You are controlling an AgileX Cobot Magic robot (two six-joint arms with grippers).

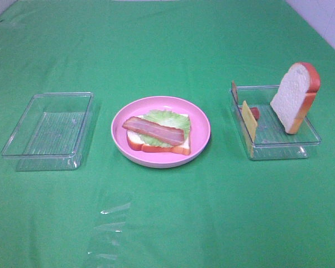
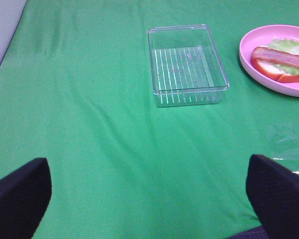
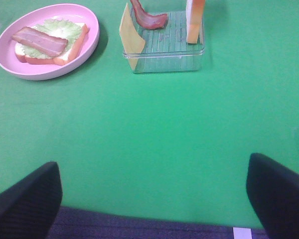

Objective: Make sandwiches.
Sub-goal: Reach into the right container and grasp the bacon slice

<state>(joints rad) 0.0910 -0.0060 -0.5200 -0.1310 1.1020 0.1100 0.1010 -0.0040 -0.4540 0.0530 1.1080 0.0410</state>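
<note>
On the pink plate in the middle lies a half-built sandwich: one bread slice, green lettuce and a bacon strip on top. The clear tray on the right holds a second bread slice leaning upright, a yellow cheese slice against its near-left wall and another bacon strip. My left gripper is open over bare cloth, short of the left tray. My right gripper is open too, short of the right tray. Neither gripper shows in the exterior high view.
An empty clear tray stands left of the plate, also seen as the empty tray in the left wrist view. A green cloth covers the table. A crinkled clear film lies on the cloth near the front.
</note>
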